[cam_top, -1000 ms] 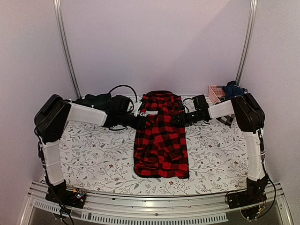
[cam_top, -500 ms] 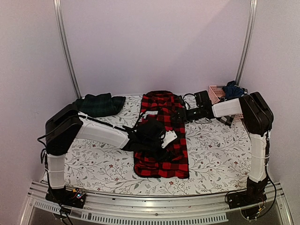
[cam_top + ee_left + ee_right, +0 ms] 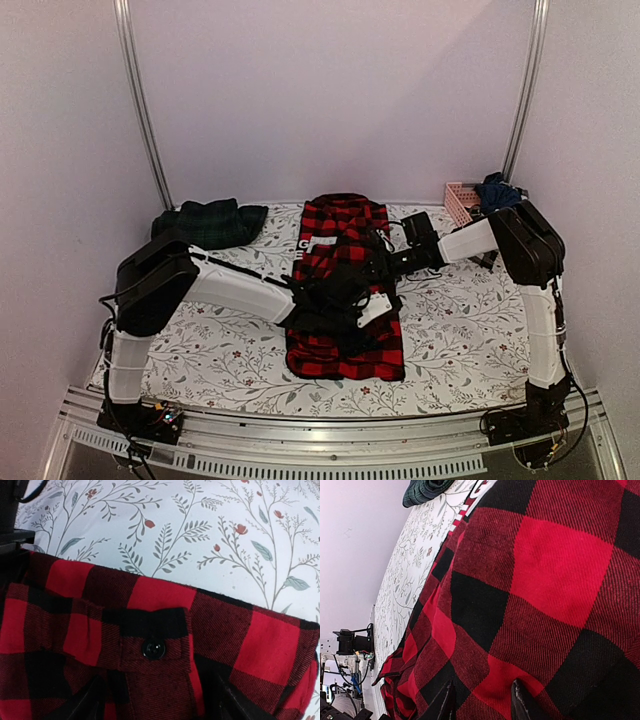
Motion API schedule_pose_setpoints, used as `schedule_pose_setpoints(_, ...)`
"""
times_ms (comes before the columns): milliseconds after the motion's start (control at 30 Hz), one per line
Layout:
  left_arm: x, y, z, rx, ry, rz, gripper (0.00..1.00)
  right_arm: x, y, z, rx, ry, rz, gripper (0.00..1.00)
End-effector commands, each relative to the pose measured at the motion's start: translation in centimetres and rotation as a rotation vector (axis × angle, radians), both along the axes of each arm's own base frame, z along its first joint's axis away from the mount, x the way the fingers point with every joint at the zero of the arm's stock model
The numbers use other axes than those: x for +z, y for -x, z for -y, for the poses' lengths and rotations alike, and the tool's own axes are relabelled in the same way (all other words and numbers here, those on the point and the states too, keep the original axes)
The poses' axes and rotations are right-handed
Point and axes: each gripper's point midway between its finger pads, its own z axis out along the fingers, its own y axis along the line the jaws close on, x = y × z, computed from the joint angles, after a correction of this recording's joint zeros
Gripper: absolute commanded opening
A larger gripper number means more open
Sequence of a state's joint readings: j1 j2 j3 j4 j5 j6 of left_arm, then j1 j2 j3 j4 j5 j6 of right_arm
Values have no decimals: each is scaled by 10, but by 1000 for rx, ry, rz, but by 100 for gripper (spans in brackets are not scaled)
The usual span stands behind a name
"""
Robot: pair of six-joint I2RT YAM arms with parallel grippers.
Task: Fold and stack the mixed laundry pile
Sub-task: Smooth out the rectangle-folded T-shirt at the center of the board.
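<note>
Left end effector (image 3: 365, 302) hangs over shirt (image 3: 345, 216) on leaf-patterned tablecloth (image 3: 460, 330).

A white table cloth (image 3: 200, 330) printed with leafy sprigs and small red flowers covers the table. A pink slatted plastic basket (image 3: 458, 200) sits at its far right corner, near a slanting metal post (image 3: 522, 90) against the pale wall (image 3: 330, 90).

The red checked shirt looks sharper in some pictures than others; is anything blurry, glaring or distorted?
Left wrist view: crisp, the flannel shirt shows its weave and button clearly, no glare. Right wrist view: sharp up close but strongly tilted, the green tartan piece far off is soft. Top view: even, soft light, coarser detail.
</note>
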State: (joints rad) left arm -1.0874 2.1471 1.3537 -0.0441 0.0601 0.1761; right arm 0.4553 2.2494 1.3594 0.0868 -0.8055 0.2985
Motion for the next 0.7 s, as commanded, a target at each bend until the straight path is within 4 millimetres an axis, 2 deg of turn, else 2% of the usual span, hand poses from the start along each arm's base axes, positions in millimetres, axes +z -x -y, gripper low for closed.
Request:
schedule_pose_setpoints(0,-9,0,6,-7,-35,32,71,-31,5,6,-12,45,-50,36)
schedule_pose_setpoints(67,-12,-4,5,6,-49,39,64,-31,4,7,-15,48,-47,36)
schedule_pose_setpoints(133,-9,-11,1,29,-62,66,51,-31,3,6,-14,51,-44,37)
schedule_pose_setpoints(233,13,-13,-3,38,-17,107,34,-31,3,6,-11,55,-43,36)
schedule_pose_setpoints(333,43,-9,-2,23,63,138,27,-31,2,7,-11,58,-39,36)
schedule_pose_setpoints(433,48,-4,-5,2,77,137,18,-31,2,7,-11,58,-38,37)
schedule_pose_setpoints(567,43,7,-8,-48,59,108,2,-31,1,6,-8,59,-35,36)
schedule_pose_setpoints(633,37,12,-8,-70,48,87,2,-31,1,6,-8,59,-36,37)
schedule_pose_setpoints(667,28,18,-13,-84,17,57,8,-31,1,6,-8,60,-36,37)
